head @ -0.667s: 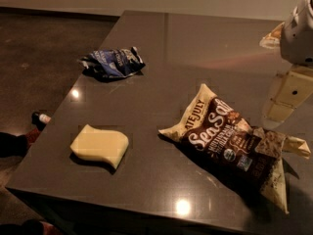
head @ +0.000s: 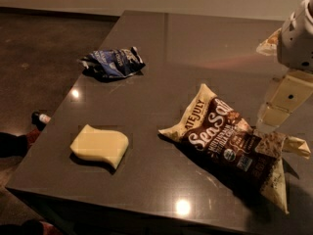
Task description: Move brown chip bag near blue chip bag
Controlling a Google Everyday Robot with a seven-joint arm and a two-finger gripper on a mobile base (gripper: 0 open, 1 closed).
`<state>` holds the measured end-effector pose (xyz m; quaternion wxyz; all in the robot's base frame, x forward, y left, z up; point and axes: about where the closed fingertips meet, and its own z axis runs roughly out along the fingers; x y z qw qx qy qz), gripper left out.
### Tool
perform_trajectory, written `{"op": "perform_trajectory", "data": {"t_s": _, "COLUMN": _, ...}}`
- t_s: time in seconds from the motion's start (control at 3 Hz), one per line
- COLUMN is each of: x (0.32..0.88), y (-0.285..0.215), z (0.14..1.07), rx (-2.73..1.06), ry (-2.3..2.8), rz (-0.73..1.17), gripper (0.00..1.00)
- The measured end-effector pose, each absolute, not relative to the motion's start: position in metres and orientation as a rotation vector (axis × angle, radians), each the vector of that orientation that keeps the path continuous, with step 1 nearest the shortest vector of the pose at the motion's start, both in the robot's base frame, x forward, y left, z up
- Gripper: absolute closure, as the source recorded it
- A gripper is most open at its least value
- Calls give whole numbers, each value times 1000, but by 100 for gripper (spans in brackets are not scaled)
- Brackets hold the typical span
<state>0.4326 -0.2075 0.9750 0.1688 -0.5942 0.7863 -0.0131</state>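
The brown chip bag (head: 230, 148) lies flat on the dark table (head: 195, 43) at the front right, its "Sea Salt" lettering facing up. The blue chip bag (head: 112, 62) lies crumpled at the table's far left, well apart from the brown bag. My gripper (head: 272, 115) hangs at the right edge of the camera view, just above the brown bag's far right end, pointing down at it. It holds nothing that I can see.
A pale yellow sponge-like block (head: 100, 145) lies at the front left of the table. The table's left edge drops to a dark floor (head: 39, 48), where a small bottle-like thing (head: 40, 117) lies.
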Motion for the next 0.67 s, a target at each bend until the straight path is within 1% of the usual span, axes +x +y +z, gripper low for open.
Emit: {"op": "perform_trajectory", "data": {"t_s": 0.67, "x": 420, "y": -189, "z": 935, "rx": -1635, "ry": 2319, "rz": 76, "gripper": 0}}
